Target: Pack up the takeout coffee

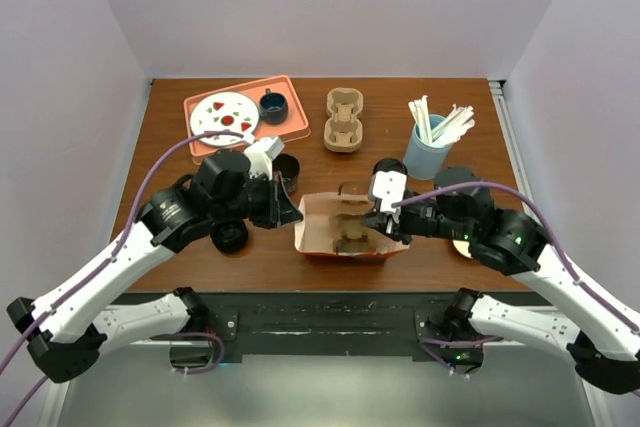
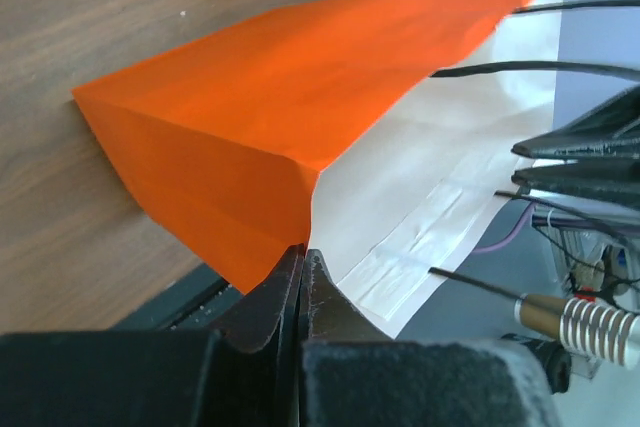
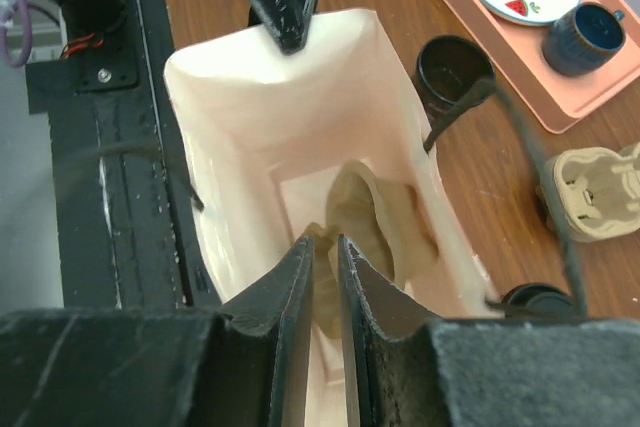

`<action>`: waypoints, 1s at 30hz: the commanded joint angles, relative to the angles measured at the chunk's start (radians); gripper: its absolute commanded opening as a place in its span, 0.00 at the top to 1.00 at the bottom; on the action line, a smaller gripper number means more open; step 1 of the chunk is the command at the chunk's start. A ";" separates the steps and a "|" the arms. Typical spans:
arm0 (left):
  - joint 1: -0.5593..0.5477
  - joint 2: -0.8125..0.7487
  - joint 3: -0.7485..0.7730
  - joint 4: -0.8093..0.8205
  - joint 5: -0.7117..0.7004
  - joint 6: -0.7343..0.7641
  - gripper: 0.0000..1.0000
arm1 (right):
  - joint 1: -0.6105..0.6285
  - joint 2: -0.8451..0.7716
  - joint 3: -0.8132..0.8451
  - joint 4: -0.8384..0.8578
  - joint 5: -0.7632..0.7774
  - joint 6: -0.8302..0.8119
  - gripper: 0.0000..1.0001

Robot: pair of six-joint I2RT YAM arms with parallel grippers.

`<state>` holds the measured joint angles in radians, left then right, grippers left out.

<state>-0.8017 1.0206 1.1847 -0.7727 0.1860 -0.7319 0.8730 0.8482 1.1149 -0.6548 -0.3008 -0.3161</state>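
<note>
The left claw (image 2: 302,252) is pinched fully closed on the left rim of the orange paper bag (image 1: 340,254), which lies open at the middle of the desk's near edge. The right claw (image 3: 322,242) is nearly closed, at the bag's open mouth. A cardboard carrier (image 3: 375,217) sits inside the bag. The takeout coffee (image 1: 229,236) stands outside the bag, on the desk to its left.

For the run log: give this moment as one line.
left hand: shut on bag rim | right hand: nearly shut, at bag's open mouth | bag: held open on table | inside: cup carrier
</note>
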 commanded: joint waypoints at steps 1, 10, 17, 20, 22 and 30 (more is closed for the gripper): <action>-0.010 -0.093 -0.074 0.144 0.059 0.123 1.00 | 0.056 0.038 0.081 -0.092 0.092 -0.028 0.81; -0.008 -0.093 -0.109 0.144 0.027 0.117 1.00 | 0.280 0.179 0.212 -0.104 0.268 -0.012 0.81; -0.008 -0.137 -0.115 0.171 0.016 0.141 1.00 | 0.351 0.252 0.215 -0.122 0.400 -0.095 0.73; -0.008 -0.139 -0.120 0.168 0.032 0.160 1.00 | 0.353 0.267 0.198 -0.135 0.443 -0.149 0.73; -0.008 -0.142 -0.119 0.176 0.033 0.166 1.00 | 0.351 0.282 0.191 -0.149 0.447 -0.176 0.74; -0.010 -0.157 -0.126 0.185 0.036 0.144 1.00 | 0.351 0.282 0.123 -0.141 0.483 -0.215 0.68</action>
<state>-0.8066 0.8898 1.0664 -0.6464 0.2100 -0.5976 1.2213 1.1324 1.2572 -0.7918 0.1261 -0.4877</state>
